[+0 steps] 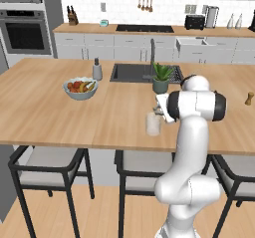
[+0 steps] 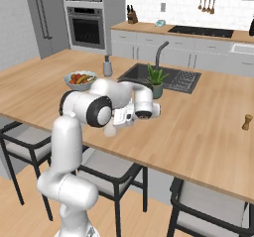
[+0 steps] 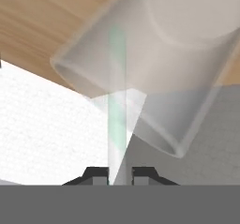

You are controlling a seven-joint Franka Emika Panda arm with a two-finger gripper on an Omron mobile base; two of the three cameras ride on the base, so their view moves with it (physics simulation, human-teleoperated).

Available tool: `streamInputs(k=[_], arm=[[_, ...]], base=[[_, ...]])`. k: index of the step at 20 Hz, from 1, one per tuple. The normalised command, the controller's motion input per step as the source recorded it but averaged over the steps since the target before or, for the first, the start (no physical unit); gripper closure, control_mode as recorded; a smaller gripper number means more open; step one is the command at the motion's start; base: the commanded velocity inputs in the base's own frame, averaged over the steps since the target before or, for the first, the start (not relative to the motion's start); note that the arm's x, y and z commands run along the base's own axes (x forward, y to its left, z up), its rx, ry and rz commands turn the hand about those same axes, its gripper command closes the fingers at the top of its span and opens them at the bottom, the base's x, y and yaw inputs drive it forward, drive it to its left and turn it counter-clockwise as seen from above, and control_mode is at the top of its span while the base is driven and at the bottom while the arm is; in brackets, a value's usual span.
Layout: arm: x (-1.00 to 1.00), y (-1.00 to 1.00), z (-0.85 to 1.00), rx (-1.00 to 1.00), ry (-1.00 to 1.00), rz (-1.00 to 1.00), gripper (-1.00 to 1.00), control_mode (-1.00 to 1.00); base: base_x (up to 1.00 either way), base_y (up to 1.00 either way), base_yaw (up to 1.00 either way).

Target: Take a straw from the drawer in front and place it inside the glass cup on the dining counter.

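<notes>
I see the gripper [image 3: 120, 174] closed on a pale green straw [image 3: 117, 106], its tip seemingly inside the glass cup [image 3: 154, 63]. The cup stands near the dining counter [image 1: 45, 107] edge, partly hidden behind the arm.

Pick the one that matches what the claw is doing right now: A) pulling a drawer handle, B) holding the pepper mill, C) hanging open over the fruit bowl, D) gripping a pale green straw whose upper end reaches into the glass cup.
D: in the hand view the claw pinches the pale green straw, which runs up into the mouth of the glass cup on the wooden counter.
</notes>
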Motion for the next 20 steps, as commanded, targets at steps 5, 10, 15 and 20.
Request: streamInputs(k=[5, 10, 15, 20], arm=[[-0.27, 0.0, -0.07, 0.0, -0.02, 0.0, 1.0, -1.0], [-0.29, 0.0, -0.11, 0.0, -0.05, 0.0, 1.0, -1.0], [0.0, 0.04, -0.16, -0.01, -0.01, 0.0, -1.0, -1.0], [0.06, 0.0, -0.03, 0.0, -0.02, 0.0, -1.0, -1.0]], base=[[0.0, 0.0, 0.0], [0.0, 0.0, 0.0], [0.0, 0.0, 0.0], [0.0, 0.0, 0.0]])
